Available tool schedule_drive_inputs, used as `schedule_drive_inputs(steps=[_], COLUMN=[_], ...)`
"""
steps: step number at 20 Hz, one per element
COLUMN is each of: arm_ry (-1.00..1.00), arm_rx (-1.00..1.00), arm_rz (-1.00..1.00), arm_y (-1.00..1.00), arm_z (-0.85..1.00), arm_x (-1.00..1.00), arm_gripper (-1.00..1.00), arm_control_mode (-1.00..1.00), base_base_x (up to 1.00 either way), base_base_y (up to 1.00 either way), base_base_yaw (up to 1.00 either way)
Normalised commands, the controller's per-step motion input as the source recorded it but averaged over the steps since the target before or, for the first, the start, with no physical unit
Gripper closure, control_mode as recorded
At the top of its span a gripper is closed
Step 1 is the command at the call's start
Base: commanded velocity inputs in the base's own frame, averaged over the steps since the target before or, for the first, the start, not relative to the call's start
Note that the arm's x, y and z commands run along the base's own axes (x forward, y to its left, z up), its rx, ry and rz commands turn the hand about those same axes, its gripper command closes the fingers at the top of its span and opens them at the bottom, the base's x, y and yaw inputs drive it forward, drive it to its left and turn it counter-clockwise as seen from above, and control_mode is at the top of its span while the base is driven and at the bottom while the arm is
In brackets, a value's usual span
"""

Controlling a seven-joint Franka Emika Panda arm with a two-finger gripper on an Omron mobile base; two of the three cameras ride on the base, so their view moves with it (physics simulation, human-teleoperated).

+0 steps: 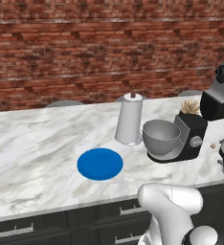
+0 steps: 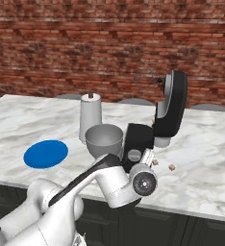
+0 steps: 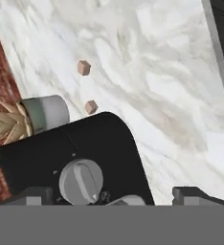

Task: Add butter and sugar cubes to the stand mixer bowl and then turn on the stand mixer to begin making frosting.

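Hand view: the mixer (image 3: 71, 153) lies close under the camera, its silver knob (image 3: 81, 181) between the two dark finger tips, so the hand looks lined up on the switch side.
Mixer: stands on the marble counter (image 1: 37, 139) toward its right end; the head (image 2: 171, 108) is tilted up and back, which leaves the bowl's mouth clear for loading.
Bowl: the grey bowl (image 1: 161, 136) sits on the mixer's base, on the side toward the blue plate; its inside looks empty from both base views.
Sugar cubes: two small brown cubes (image 3: 84, 67) lie apart on the marble just beyond the mixer, on the side away from the bowl; not yet in the bowl.
Butter: I cannot find it for certain; the plate (image 1: 100, 163) looks bare.
Gripper: the gripper (image 3: 114, 195) hovers just beside the knob, the tips set wide apart with nothing between them.
Judgement: going by the task, the ingredients belong in the bowl first, so a turn of the knob now would be early.
Roll: a tall white roll (image 1: 129, 118) stands upright just behind the bowl, near but apart.
Plant: a grey pot with dry straw-like leaves (image 3: 23, 117) stands behind the mixer by the brick wall (image 1: 109, 48).
Risk: the raised head hangs near the arm's path.
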Motion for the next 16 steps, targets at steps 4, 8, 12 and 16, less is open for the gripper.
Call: schedule_drive_inputs(steps=[4, 8, 12, 16], arm_ry=[0.00, 0.00, 0.00, 0.00], arm_rx=[0.26, 0.23, 0.23, 0.20], arm_rz=[0.00, 0.00, 0.00, 0.00], arm_y=[-0.53, -0.61, -0.64, -0.59], arm_z=[-0.25, -0.23, -0.26, -0.29], arm_x=[0.52, 0.61, 0.47, 0.25], arm_gripper=[-1.00, -1.00, -1.00, -1.00], arm_control_mode=[-1.00, -1.00, -1.00, -1.00], base_base_x=[0.00, 0.00, 0.00, 0.00], base_base_y=[0.00, 0.00, 0.00, 0.00], base_base_yaw=[0.00, 0.00, 0.00, 0.00])
